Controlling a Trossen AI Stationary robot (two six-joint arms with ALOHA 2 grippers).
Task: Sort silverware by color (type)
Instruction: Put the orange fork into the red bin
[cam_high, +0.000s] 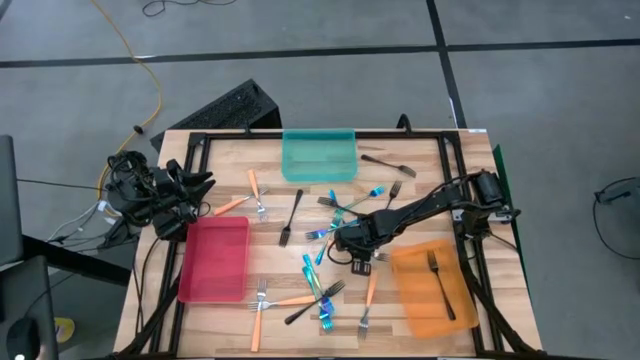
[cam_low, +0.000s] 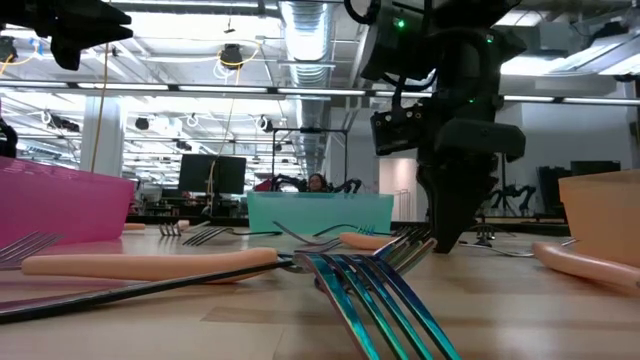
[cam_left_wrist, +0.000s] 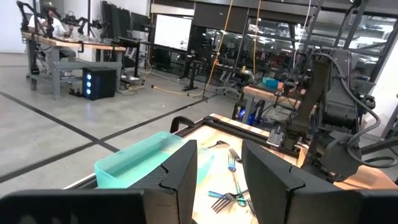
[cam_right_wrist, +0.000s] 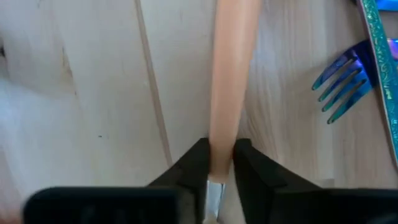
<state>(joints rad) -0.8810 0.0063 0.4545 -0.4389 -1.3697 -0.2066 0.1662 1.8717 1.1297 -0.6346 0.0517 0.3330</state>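
right pincer: lowered onto the wooden surface near its middle, just beside the orange tray; its two dark fingers are seen clamped on an orange-handled fork, one on each side of the handle near the silver neck.
held fork: lying flat on the surface, handle stretched straight away from the right wrist camera; in the high view it is mostly hidden under the pincer, just left of the orange tray.
left pincer: held off the surface at the back left corner, above the red tray's far end; its fingers are apart with nothing between them.
red tray: on the left side of the surface; no fork is seen in it.
teal tray: at the back middle; it is empty.
orange tray: at the front right, with one dark fork lying in it.
blue forks: several scattered near the middle, just behind the right pincer; one blue fork is seen beside the held handle, not touching it.
front cluster: orange-handled, blue and dark forks crossed over each other near the front middle.
other loose forks: a dark fork between the red tray and the middle; another dark fork to the right of the teal tray; orange-handled forks near the back of the red tray.
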